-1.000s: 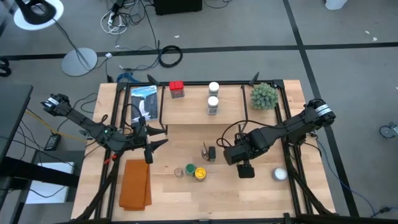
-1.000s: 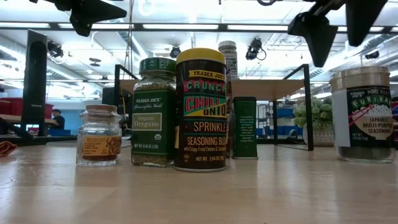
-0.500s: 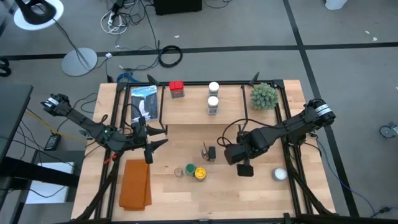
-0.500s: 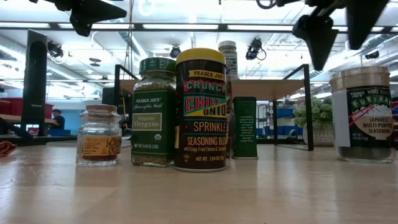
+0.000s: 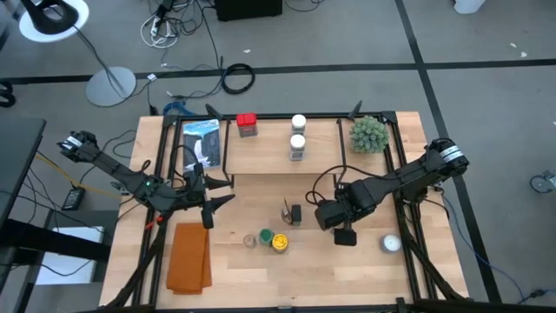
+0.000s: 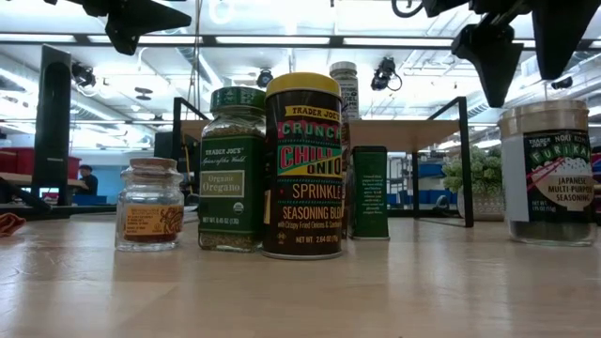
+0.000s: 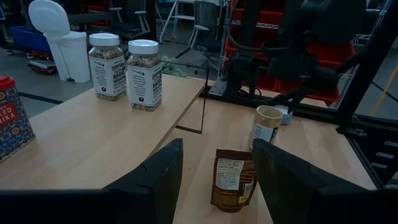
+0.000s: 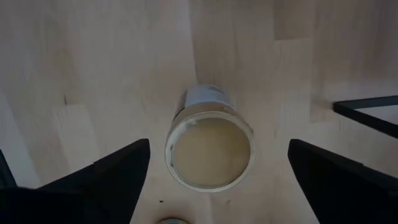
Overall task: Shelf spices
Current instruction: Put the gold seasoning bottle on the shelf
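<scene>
The tan-lidded jar point(image 8: 210, 149) stands upright on the table point(image 5: 373, 269), long axis vertical, lid facing straight up, in the table's right half in front of the shelf point(image 5: 287, 148). My right gripper point(image 8: 211, 171) hangs directly over it with fingers point(image 8: 112, 171) spread fully wide, one on each side of the lid, touching nothing (nothing is held). My left gripper point(image 5: 211, 202) waits above the table's left part, fingers about half spread, empty. Two white-lidded jars point(image 5: 298, 135) and a red tin point(image 5: 247, 124) stand upright on the shelf.

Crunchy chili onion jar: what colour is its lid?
Yellow lid on the dark jar, best in the low view.
</scene>
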